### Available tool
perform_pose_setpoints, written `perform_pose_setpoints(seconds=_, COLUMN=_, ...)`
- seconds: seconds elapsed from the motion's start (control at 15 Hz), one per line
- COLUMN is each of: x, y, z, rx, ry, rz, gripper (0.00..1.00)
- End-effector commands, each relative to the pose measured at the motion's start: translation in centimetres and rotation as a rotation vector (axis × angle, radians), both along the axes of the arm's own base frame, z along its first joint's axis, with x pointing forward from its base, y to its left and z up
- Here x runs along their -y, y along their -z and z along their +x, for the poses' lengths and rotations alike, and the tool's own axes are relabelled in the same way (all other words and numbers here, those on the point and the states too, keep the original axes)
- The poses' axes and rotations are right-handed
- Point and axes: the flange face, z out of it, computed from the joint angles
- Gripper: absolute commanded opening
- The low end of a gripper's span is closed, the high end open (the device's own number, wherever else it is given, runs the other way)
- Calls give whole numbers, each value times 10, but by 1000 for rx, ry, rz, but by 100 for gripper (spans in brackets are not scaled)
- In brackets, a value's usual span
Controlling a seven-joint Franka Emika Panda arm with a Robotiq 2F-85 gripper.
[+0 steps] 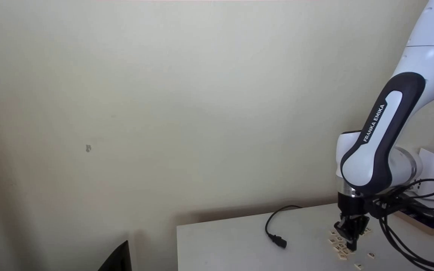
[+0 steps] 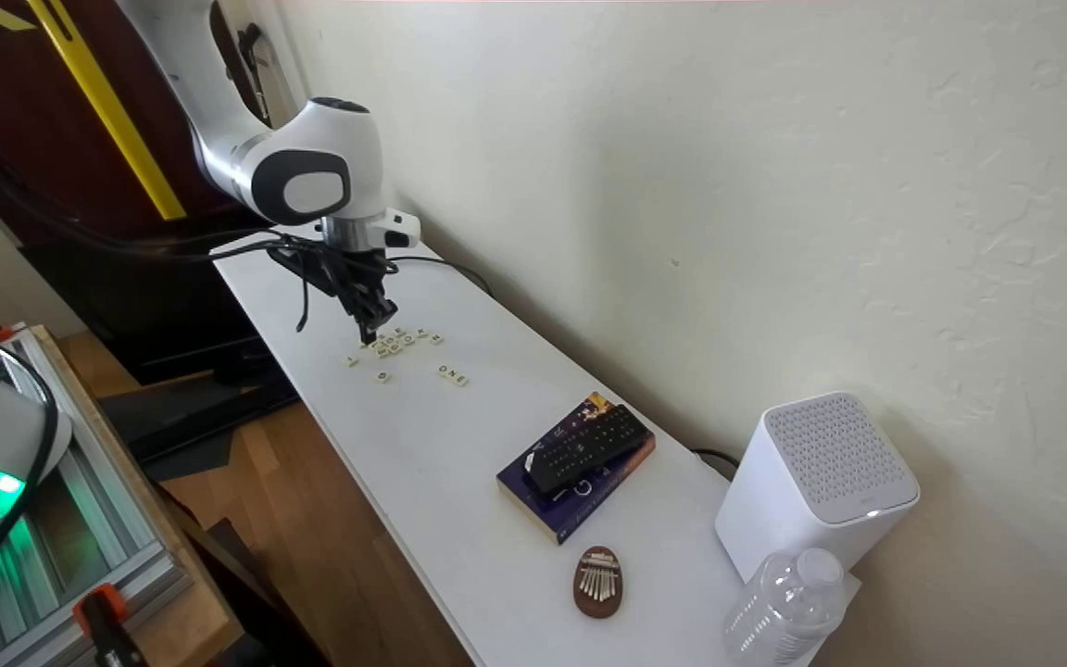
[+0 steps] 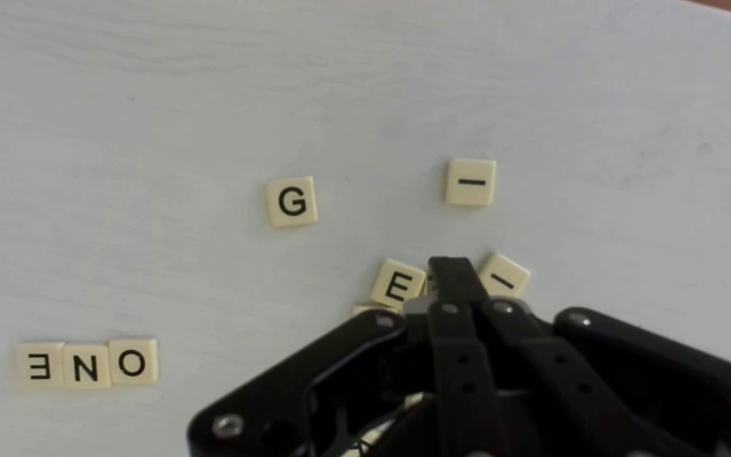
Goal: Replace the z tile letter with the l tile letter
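Cream letter tiles lie on the white table. In the wrist view, a row of tiles reads ONE (image 3: 86, 366) upside down; it also shows in an exterior view (image 2: 452, 374). A G tile (image 3: 292, 201) and a tile with a single bar (image 3: 471, 182) lie apart. An E tile (image 3: 398, 284) and a tilted bar tile (image 3: 504, 275) flank my gripper (image 3: 457, 279). My gripper is shut, its tips over or beside a mostly hidden tile; I cannot tell whether they touch it. I cannot make out a z or an l tile with certainty. More tiles are hidden under the gripper.
In an exterior view, a book (image 2: 533, 500) with a black remote (image 2: 589, 445) on it, a thumb piano (image 2: 598, 582), a white speaker (image 2: 811, 482) and a plastic bottle (image 2: 788, 607) stand farther along the table. A black cable (image 1: 277, 239) lies beyond the tile cluster (image 1: 339, 245).
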Motion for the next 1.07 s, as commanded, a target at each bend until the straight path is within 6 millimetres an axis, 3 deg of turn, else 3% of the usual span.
perform_pose_setpoints(seconds=0.0, x=-7, y=2, z=-4, rx=-11, ry=-32, rz=21, gripper=0)
perform_pose_setpoints(seconds=1.0, x=-6, y=13, z=-2, rx=31, ry=-31, rz=22, gripper=0)
